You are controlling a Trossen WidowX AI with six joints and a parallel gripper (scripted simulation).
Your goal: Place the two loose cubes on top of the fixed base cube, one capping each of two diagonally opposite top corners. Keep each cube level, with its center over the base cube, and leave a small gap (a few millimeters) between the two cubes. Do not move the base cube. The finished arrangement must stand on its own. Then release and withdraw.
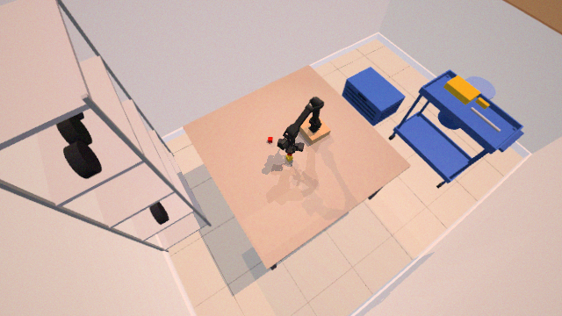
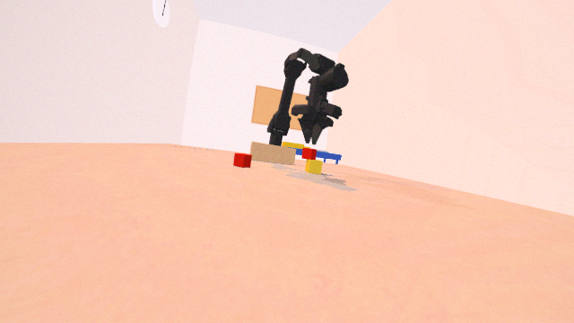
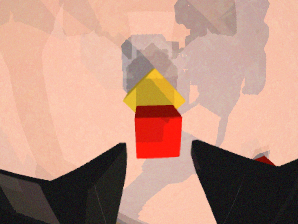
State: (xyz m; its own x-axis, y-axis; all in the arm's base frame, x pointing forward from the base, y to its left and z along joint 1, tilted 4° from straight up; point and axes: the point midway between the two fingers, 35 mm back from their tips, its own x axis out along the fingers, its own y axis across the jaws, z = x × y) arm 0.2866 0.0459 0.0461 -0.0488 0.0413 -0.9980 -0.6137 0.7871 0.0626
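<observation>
While the gripper [image 2: 314, 136] hangs spread and empty above the placed red cube [image 2: 308, 153] capping a corner of the yellow base cube [image 2: 314, 167], the second red cube [image 2: 242, 160] lies apart on the table [image 2: 179, 233]. It appears rigid and light; grasp opposite flat faces.

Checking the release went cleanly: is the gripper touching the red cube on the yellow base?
Apart. The exterior view shows the gripper above the red cube, table-colored gap between.

Tan desk [image 1: 246, 197] on tiled floor [image 1: 334, 263]; blue cart [image 1: 461, 127], blue cabinet [image 1: 373, 94], shelving [image 1: 88, 145], pale walls [image 1: 198, 44].
</observation>
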